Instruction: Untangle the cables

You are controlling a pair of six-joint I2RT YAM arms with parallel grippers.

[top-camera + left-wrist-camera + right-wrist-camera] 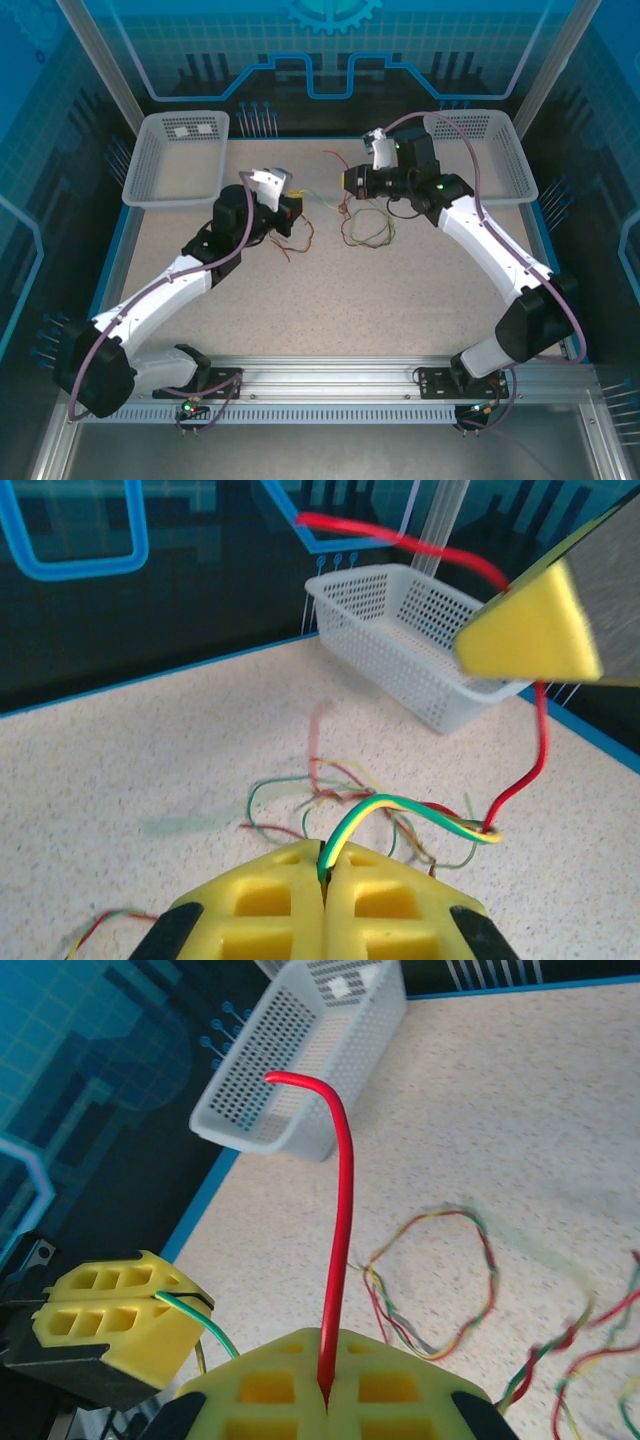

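My left gripper [325, 858] is shut on a yellow-green cable [400, 808], which arches up from the closed tips and runs right to meet a red cable [530, 760]. My right gripper [326, 1385] is shut on that red cable [345, 1180], whose free end stands up and curls over. In the top view the left gripper [292, 213] and right gripper [348, 182] face each other closely above the table's middle. A loose tangle of red, green and yellow cables [366, 228] lies under the right gripper, and its loops [440, 1280] rest on the table.
One white mesh basket [140, 160] stands at the back left and another [520, 150] at the back right. A thin red strand [297, 247] trails below the left gripper. The speckled tabletop [330, 310] stretches toward the arm bases.
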